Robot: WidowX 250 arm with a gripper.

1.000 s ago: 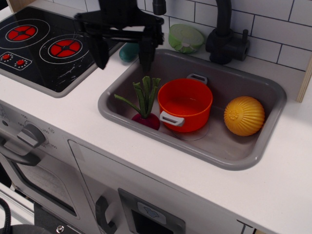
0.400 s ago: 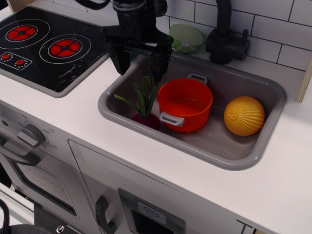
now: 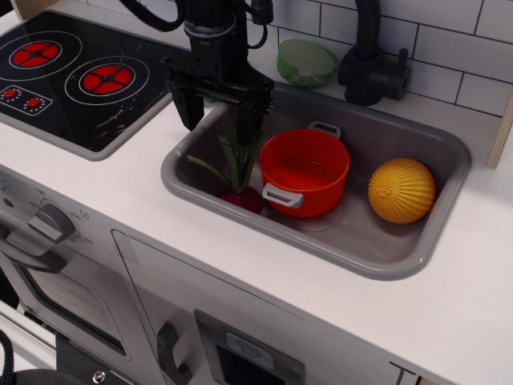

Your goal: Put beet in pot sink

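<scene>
The beet stands in the left part of the grey sink, its magenta bulb low and its green stalks upright, touching the left side of the orange pot. The pot is empty, with grey handles front and back. My gripper is open, its two black fingers spread wide over the sink's left rim, just above the top of the beet's stalks. One finger hangs right over the stalks. It holds nothing.
A ribbed yellow ball lies in the right of the sink. A black tap and a green lidded dish stand behind the sink. A black hob is on the left.
My gripper has moved right from over the hob edge to over the sink's left rim and come down toward the beet's stalks, staying open. The beet, pot and ball have not moved.
</scene>
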